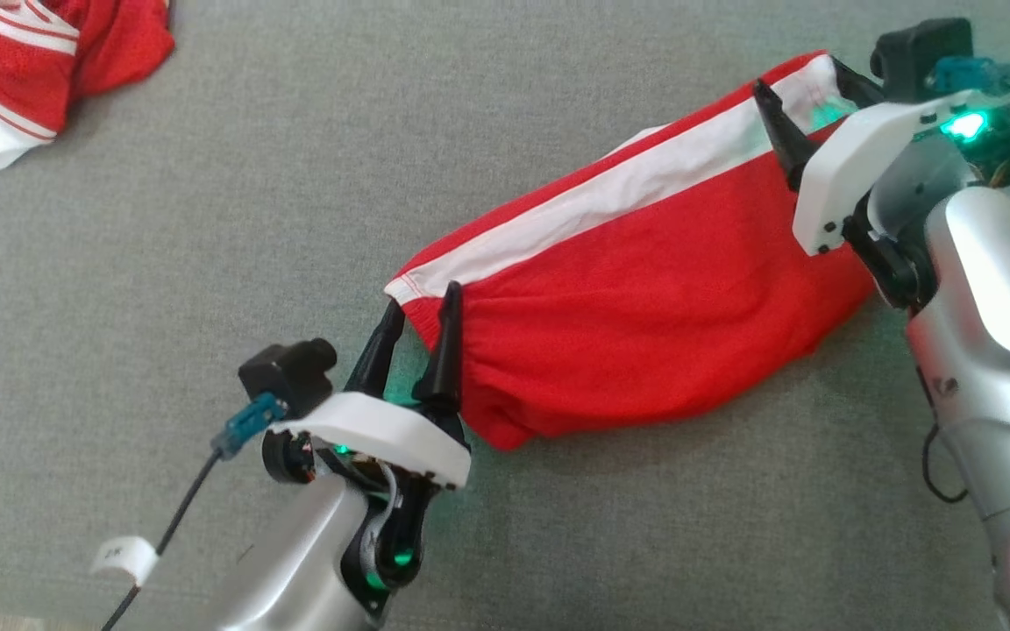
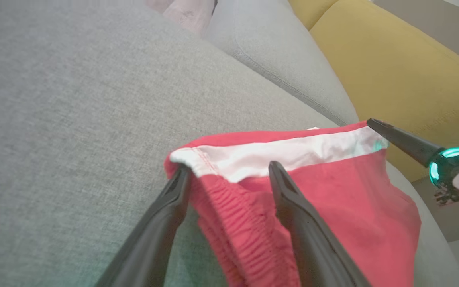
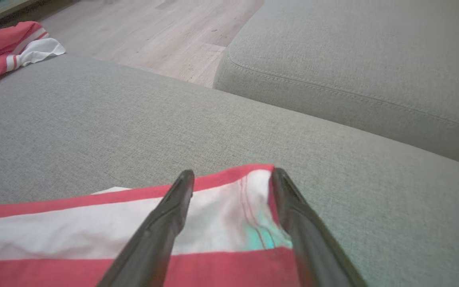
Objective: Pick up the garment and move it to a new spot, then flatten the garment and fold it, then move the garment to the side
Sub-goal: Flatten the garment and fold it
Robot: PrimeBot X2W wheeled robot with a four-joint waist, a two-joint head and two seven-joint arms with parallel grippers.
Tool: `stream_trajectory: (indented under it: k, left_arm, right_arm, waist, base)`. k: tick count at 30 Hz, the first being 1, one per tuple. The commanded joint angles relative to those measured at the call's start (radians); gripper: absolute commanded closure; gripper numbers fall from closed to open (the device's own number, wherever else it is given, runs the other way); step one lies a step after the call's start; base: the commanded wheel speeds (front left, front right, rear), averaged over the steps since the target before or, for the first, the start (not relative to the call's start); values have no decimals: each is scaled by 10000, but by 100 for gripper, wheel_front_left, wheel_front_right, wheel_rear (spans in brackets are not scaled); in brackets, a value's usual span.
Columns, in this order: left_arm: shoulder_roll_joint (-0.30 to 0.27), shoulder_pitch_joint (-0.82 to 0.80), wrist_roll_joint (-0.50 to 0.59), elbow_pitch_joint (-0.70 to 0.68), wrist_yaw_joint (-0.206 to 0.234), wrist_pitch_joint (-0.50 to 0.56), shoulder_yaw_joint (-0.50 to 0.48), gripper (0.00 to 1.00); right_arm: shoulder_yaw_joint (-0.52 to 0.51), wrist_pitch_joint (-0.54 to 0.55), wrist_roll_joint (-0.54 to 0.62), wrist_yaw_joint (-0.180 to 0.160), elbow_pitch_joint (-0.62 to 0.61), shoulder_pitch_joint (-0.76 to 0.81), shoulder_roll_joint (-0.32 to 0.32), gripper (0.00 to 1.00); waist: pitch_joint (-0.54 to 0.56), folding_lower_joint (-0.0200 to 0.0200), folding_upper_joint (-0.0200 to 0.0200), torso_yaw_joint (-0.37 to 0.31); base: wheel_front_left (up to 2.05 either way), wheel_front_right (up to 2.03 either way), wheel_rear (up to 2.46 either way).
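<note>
One red garment [image 1: 645,298], long axis lower-left to upper-right, waistband [image 1: 480,405] at lower-left

We find open grey cushion [image 1: 295,193] from nine to twelve o'clock of the red shorts [image 1: 645,307]; a crumpled red-and-white garment [image 1: 32,79] blocks the ten o'clock corner.

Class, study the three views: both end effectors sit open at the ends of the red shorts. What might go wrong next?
1. The left end effector straddles a waistband corner of the red shorts; pulling away may snag and drag it.
2. The right end effector sits at the white-striped end; it may catch fabric there too.
3. The lower edge looks bunched, so a fold could come out uneven.
</note>
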State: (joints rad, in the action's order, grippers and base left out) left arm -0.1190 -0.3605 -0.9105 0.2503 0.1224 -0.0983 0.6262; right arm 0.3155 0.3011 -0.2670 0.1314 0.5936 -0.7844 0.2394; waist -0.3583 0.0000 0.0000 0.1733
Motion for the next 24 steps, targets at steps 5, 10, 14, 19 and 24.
stream_trajectory:
  k: [5, 10, 14, 19, 24]
  left_arm:
    - [-583, 381, 569, -669, 233, -124, 45, 0]
    - [-1190, 1029, 863, -1175, 563, -140, 116, 0]
    - [-1675, 1625, 963, -1588, 912, -260, -52, 0]
    - [-2171, 2048, 1098, -2004, 1252, -465, -341, 0]
    - [-2691, 2319, 1162, -2448, 1649, -571, -772, 0]
  right_arm:
    - [611, -325, -322, -7, 216, -266, 405, 0]
    - [911, -316, -758, -7, 404, 35, 811, 0]
    - [1057, 75, -1196, -7, 574, 499, 1125, 0]
    - [1136, 755, -1731, -7, 728, 1046, 1466, 0]
    - [982, 1324, -2103, -7, 982, 1560, 1730, 0]
  waist:
    - [584, 0, 0, -69]
    - [1179, 0, 0, -68]
    - [1642, 0, 0, 19]
    - [1852, 0, 0, 224]
    - [1843, 0, 0, 475]
  base:
    - [0, 0, 0]
    - [0, 0, 0]
    - [0, 0, 0]
    - [0, 0, 0]
    - [0, 0, 0]
